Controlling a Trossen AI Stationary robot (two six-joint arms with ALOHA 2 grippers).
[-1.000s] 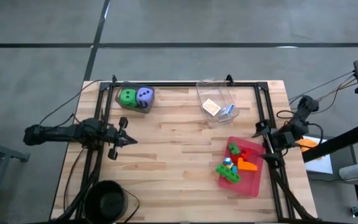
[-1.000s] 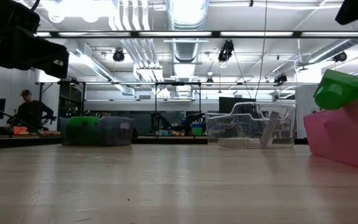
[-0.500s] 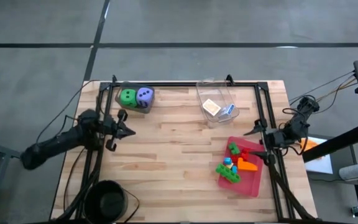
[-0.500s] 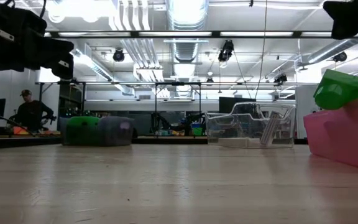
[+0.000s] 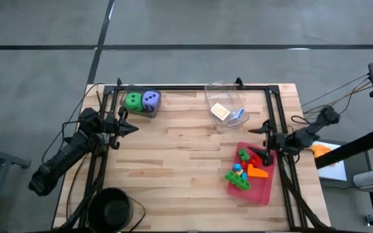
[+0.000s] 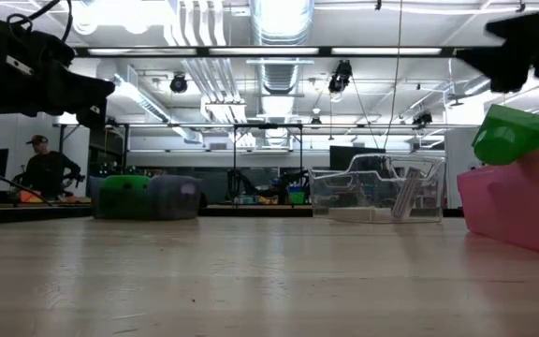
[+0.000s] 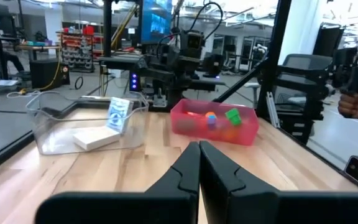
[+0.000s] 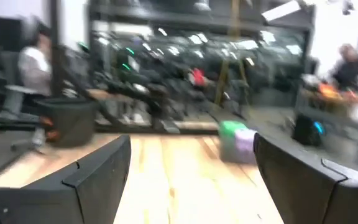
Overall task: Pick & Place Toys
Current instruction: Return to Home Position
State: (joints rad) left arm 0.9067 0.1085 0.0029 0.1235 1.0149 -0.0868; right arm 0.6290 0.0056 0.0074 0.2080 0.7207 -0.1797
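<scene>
At wrist level — left gripper [image 7: 199, 147] closed, right gripper [image 8: 191, 143] agape, both empty.

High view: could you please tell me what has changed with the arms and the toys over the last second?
The left gripper, shut, swung toward the table's far edge, nearer the green die and purple die. The right gripper, open, shifted slightly inward toward the pink tray. Nothing was gripped or released. The dice, bricks and packets stayed put.
</scene>
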